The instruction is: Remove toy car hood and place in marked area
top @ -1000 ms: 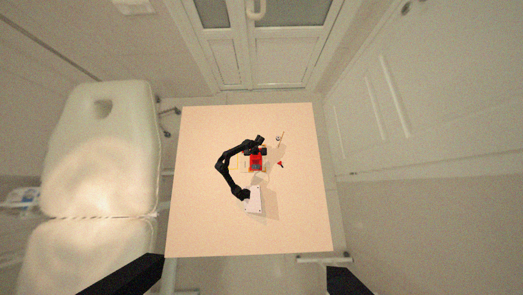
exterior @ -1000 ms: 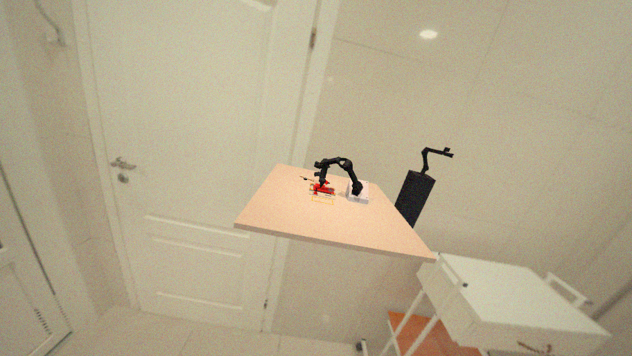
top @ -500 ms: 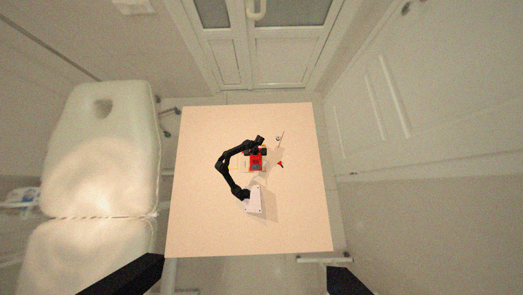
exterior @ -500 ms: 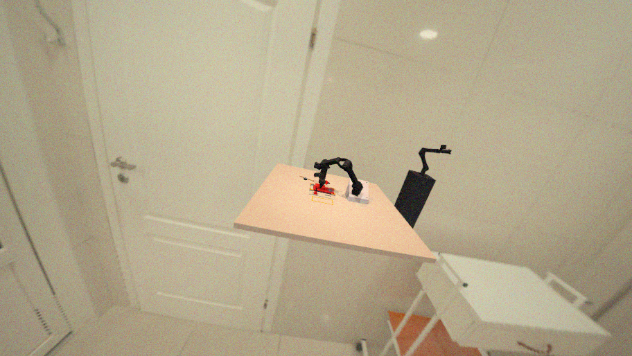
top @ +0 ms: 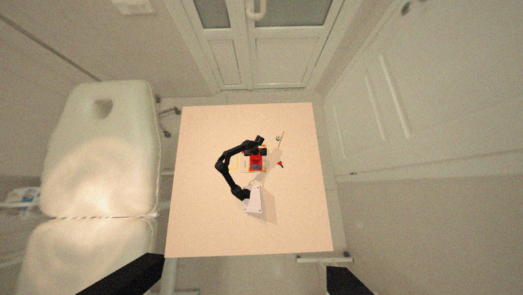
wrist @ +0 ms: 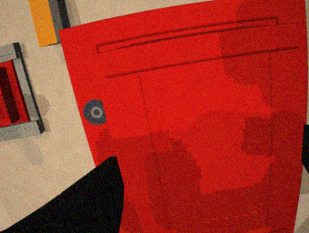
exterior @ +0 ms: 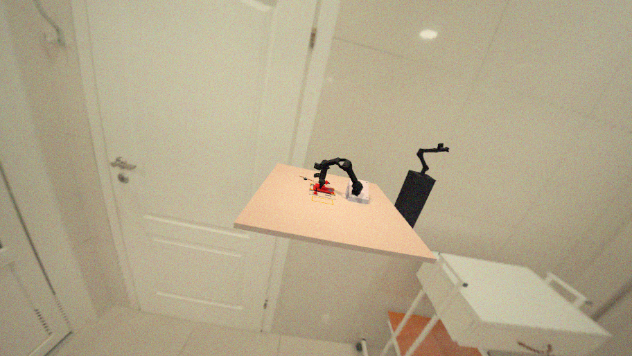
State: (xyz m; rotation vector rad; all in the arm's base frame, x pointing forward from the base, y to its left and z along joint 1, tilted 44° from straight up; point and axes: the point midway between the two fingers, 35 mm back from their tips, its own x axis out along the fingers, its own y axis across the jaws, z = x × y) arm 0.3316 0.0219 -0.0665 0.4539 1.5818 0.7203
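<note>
The red toy car (top: 257, 162) (exterior: 325, 190) stands near the middle of the table (top: 205, 220) (exterior: 283, 212). Its red hood (wrist: 194, 95) fills the wrist view, still seated on the car. My gripper (top: 257, 146) (exterior: 321, 179) (wrist: 209, 150) is low over the hood and open, with one dark finger at the hood's left edge and the other just showing at the right edge. The marked area, an orange outline (top: 229, 165) (exterior: 321, 203), lies on the table beside the car.
A small white ball (top: 278, 138), a thin orange stick (top: 281, 139) and a small red piece (top: 279, 163) lie to the car's right. The arm's white base (top: 253, 199) (exterior: 356, 192) stands nearby. An orange corner mark (wrist: 37, 6) and a grey-framed red part (wrist: 8, 91) lie left of the hood.
</note>
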